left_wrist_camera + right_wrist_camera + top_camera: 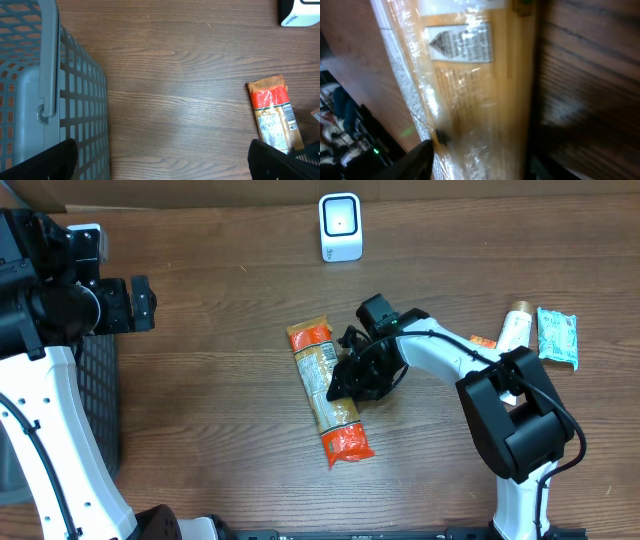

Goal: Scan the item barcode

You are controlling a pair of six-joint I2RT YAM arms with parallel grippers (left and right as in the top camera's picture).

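Long clear pasta packet with orange ends (pixel 318 375) lay mid-table, near side of white scanner (pixel 340 227). Right fingers (pixel 412 160) at packet's middle; pinching or not, cannot tell. Left fingers (pixel 55 160) spread wide, far left by grey mesh basket (pixel 60 100).

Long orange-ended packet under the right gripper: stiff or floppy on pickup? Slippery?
Probably fairly stiff: the packet lies straight and flat on the table, with no visible bend. Likely slippery: its clear wrap looks glossy and crinkled in the right wrist view. It is long, and the right gripper sits near its middle, so it may tilt if the hold ends up off-centre.
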